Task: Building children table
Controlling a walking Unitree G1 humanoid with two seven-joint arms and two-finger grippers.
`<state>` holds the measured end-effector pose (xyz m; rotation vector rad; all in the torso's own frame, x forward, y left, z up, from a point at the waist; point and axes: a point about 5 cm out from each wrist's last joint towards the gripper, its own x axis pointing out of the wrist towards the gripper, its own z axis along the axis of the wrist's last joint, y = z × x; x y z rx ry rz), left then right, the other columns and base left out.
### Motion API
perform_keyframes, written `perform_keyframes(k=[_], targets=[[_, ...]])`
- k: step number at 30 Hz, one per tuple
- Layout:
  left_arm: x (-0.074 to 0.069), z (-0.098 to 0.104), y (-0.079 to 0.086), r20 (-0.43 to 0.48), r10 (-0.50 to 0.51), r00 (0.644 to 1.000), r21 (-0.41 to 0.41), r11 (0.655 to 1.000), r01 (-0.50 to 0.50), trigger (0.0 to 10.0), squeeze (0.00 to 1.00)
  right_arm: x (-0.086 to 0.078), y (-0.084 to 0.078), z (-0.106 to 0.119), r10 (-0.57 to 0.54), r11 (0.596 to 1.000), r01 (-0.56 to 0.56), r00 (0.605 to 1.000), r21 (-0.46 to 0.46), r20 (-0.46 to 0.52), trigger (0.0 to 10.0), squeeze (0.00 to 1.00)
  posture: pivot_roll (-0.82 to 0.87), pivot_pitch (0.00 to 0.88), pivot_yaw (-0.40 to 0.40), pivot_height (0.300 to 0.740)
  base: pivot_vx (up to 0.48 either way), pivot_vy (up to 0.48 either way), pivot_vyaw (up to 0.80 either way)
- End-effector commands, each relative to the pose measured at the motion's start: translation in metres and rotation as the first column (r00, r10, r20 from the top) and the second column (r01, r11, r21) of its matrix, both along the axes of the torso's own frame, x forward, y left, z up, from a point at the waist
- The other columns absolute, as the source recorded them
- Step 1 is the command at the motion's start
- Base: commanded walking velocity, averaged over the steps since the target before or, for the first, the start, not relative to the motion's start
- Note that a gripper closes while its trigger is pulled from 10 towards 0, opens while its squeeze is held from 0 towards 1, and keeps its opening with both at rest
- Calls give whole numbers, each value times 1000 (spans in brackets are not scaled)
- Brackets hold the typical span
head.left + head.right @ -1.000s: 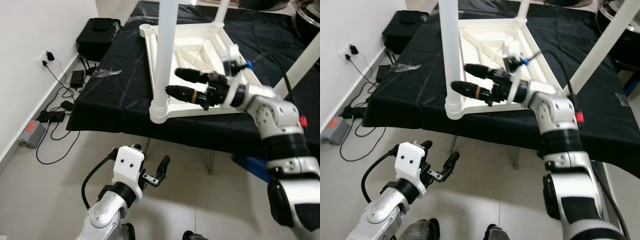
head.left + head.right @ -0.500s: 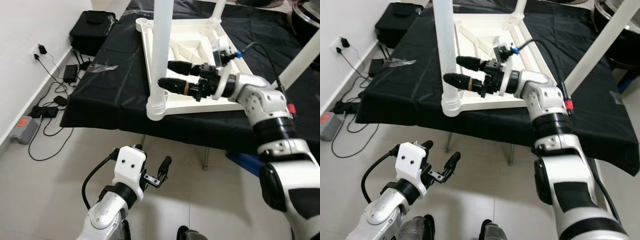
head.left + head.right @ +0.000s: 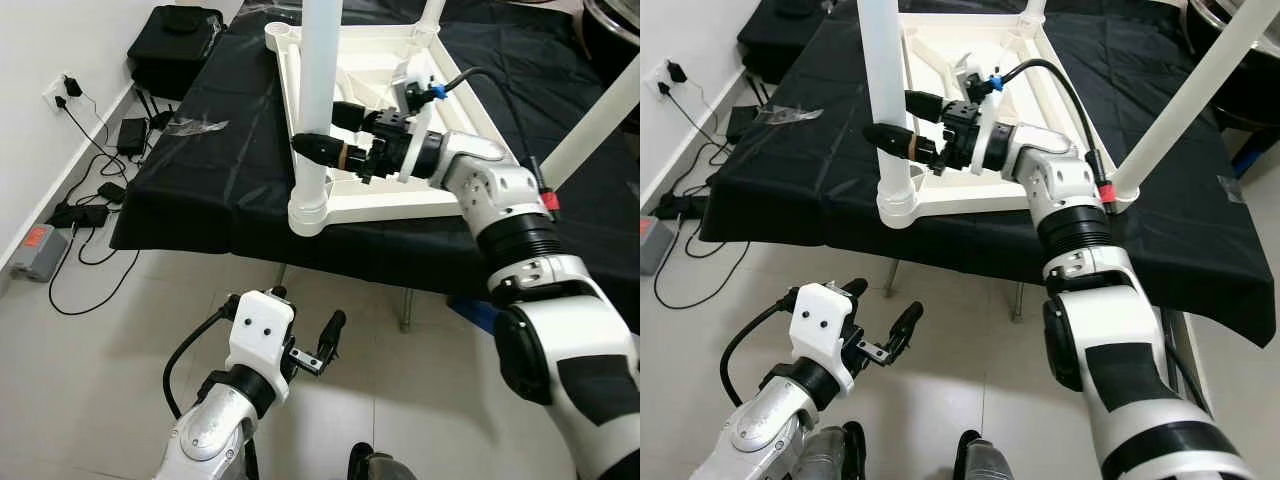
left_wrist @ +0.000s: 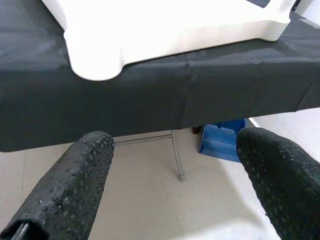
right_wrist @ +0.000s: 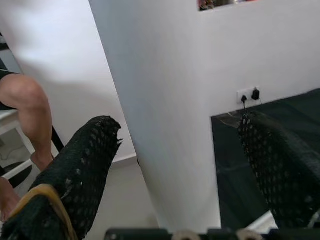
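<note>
A white children's table (image 3: pixel 400 205) lies upside down on a black-covered work table (image 3: pixel 220 190), its legs pointing up. My right gripper (image 3: pixel 318 128) is open with one finger on each side of the near-left leg (image 3: pixel 318 60), just above the corner socket. In the right wrist view the leg (image 5: pixel 160 100) stands between the two fingers with gaps on both sides. Another leg (image 3: pixel 600 110) slants up at the right. My left gripper (image 3: pixel 305 335) hangs open and empty, low in front of the work table's edge.
A black bag (image 3: pixel 175 40), a wall socket (image 3: pixel 62 88) with cables, and a grey box (image 3: pixel 35 245) lie on the floor at the left. A blue box (image 4: pixel 220 142) sits under the work table. A person's bare leg (image 5: pixel 25 100) is beyond the table leg.
My right gripper has reached left along the frame, and its fingers now straddle the near-left leg. The camera has shifted a little. The left arm is still.
</note>
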<state>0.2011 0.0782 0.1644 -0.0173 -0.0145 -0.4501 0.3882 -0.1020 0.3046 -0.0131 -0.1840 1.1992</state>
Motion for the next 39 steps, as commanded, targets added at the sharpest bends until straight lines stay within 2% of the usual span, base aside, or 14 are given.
perform_keyframes(k=[1, 7, 8, 10, 11, 26, 31, 33, 34, 36, 37, 38, 39], targets=[[-3, -1, 0, -14, -4, 1000, 13, 1000, 4, 10000, 0, 1, 2, 0, 0, 1000, 0, 1000, -5, 9, 10000, 0, 199, 278, -97, 740, 0, 0, 0], [-3, -1, 0, -14, -4, 1000, 17, 1000, 5, 10000, 0, 4, 6, 1, -17, 1000, 17, 1000, -4, 23, 10000, 0, 197, 278, -95, 740, 0, 0, 0], [-3, 0, 0, -15, -4, 1000, 17, 1000, 4, 10000, 0, 4, 6, 1, -19, 1000, 19, 1000, 1, 22, 9647, 0, 197, 279, -96, 740, 0, 0, 0], [-3, 0, 0, -15, -4, 1000, 17, 1000, 4, 10000, 0, 4, 6, 1, -19, 1000, 19, 1000, 1, 22, 9647, 0, 197, 279, -96, 740, 0, 0, 0], [-3, 0, 0, -16, -3, 1000, 19, 1000, 3, 10000, 0, 5, 5, -1, -28, 1000, 28, 999, 10, 20, 0, 0, 199, 279, -97, 740, 0, 0, 0], [-1, -1, 1, -12, -2, 1000, 26, 1000, 2, 10000, 0, 6, -4, -8, -56, 998, 56, 998, 14, 21, 0, 0, 193, 272, -90, 740, 0, 0, 0], [-1, 0, 2, -9, 1, 1000, 30, 1000, -1, 10000, 0, 5, -9, -14, -73, 997, 74, 996, -16, 47, 0, 0, 189, 270, -88, 740, 0, 0, 0], [0, 1, 2, -6, 3, 1000, 30, 1000, -3, 10000, 0, 5, -13, -24, -113, 992, 116, 992, -53, 58, 0, 0, 188, 273, -83, 740, 0, 0, 0], [0, 1, 2, -6, 3, 1000, 30, 1000, -3, 10000, 0, 5, -13, -24, -113, 992, 116, 992, -53, 58, 0, 0, 188, 273, -83, 740, 0, 0, 0], [1, 4, 5, -7, 27, 1000, 4, 1000, -27, 10000, 0, 8, -19, -32, -207, 976, 210, 977, -52, 51, 0, 0, 189, 274, -83, 740, 0, 0, 0], [1, 4, 5, -7, 27, 1000, 4, 1000, -27, 10000, 0, 8, -19, -32, -207, 976, 210, 977, -52, 51, 0, 0, 189, 274, -83, 740, 0, 0, 0], [3, 5, 7, -8, 46, 999, -10, 999, -46, 10000, 0, 10, -23, -36, -277, 960, 279, 960, -39, 38, 0, 0, 189, 274, -83, 740, 0, 0, 0], [3, 5, 7, -8, 46, 999, -10, 999, -46, 10000, 0, 10, -23, -36, -277, 960, 279, 960, -39, 38, 0, 0, 189, 274, -83, 740, 0, 0, 0]])
